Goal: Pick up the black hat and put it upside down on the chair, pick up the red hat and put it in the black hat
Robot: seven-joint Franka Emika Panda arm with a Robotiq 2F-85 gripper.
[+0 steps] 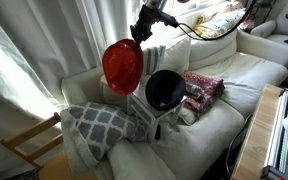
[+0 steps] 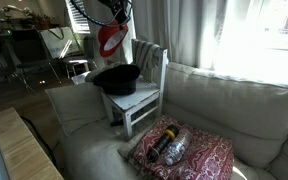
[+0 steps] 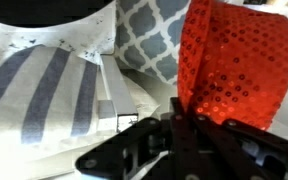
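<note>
Presently the end effector (image 1: 140,32) is pinched on the brim of the red hat (image 1: 122,67), which hangs on edge directly beneath it, touching nothing else; the wrist view shows the sequined brim clamped between the fingers (image 3: 170,128); the black hat (image 1: 164,90) sits lower than the end effector and off to one side, on the seat of the chair (image 2: 149,97), its dark hollow exposed, so the first placement appears done. Step in hand, as judged: carrying the red hat to that hollow; centre the dangling hat above the opening before descending, enter crown first, and let go only when low, since an edge grip allows swinging and a nudge could shift the black hat. Arm pose: reaching in from above, wrist bent, end effector pointing downward.
</note>
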